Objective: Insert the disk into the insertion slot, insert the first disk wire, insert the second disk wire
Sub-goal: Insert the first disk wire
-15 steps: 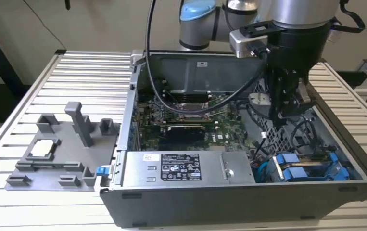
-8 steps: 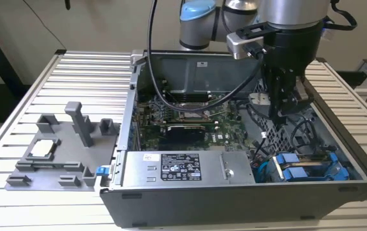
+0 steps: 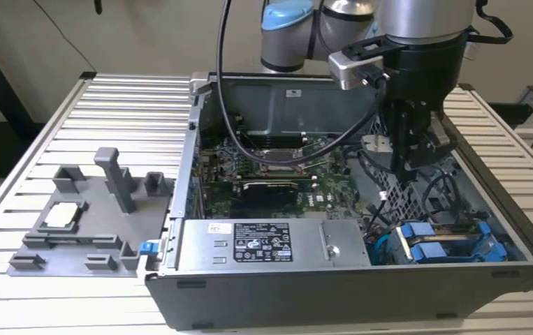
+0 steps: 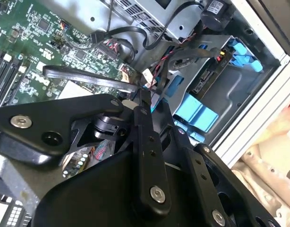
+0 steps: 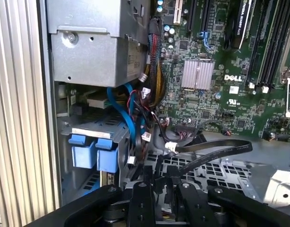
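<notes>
Logged slatted metal table [image 3: 89, 105] carrying open computer case [image 3: 341, 300], set toward the table's near edge.

Found grey fixture plate [image 3: 61, 241] with upright post on the table, beside the case on the exterior view's left.

Recorded grey labelled power-supply box [image 3: 276, 244] along the case's near wall.

Located the insertion slot [image 3: 486, 246] in the case's near corner on the exterior view's right, just beside the power-supply box. Noted the disk [image 4: 208, 78] lying inside it, blue frame tabs facing up and connector edge exposed.

Noted blue cable [image 5: 123, 109] and a bundle of thin coloured leads between the slot and the motherboard [image 3: 266, 185].

Placed the gripper [image 3: 413, 164] lower in the case, over the perforated metal cage [image 5: 216, 172], farther in than the slot. Saw fingers drawn close together, apparently pinching the end of the flat black disk wire [image 5: 220, 152]; traced that wire in both wrist views, curving off above the board.

Listed silver finned heatsink [image 5: 198, 74] on the motherboard.

Noted robot arm [image 3: 425, 21] rising at the table's far edge.
</notes>
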You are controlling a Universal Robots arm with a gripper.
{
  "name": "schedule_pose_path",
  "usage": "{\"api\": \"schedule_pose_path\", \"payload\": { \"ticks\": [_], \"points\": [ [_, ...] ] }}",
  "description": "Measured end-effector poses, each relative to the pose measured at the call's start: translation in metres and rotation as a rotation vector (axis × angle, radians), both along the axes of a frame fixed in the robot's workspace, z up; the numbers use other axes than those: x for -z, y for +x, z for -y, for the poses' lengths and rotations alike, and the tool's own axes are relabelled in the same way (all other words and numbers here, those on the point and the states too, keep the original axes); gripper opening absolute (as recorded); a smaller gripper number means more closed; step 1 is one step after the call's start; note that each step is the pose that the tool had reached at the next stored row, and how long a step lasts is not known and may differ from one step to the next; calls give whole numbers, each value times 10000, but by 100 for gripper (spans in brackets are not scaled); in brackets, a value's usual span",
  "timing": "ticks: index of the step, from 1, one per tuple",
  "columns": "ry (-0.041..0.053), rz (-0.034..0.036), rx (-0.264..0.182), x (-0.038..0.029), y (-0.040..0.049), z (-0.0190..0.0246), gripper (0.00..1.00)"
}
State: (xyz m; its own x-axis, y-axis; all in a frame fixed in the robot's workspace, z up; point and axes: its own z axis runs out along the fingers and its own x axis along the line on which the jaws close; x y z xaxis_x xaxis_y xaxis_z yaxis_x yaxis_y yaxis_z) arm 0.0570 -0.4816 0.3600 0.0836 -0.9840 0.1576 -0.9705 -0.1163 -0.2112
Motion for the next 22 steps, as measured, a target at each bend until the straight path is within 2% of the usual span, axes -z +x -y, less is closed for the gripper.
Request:
{"api": "schedule_pose_path", "payload": {
  "ticks": [4, 5, 14, 17, 22],
  "points": [
    [-43, 4, -59, 1, -5, 0, 24],
    [-43, 5, -59, 2, -6, 0, 17],
    [-47, 3, -57, 2, -3, 12, 16],
    [-45, -51, -55, 3, 25, 51, 16],
    [-45, -179, -56, 3, 90, 124, 16]
  ]
}}
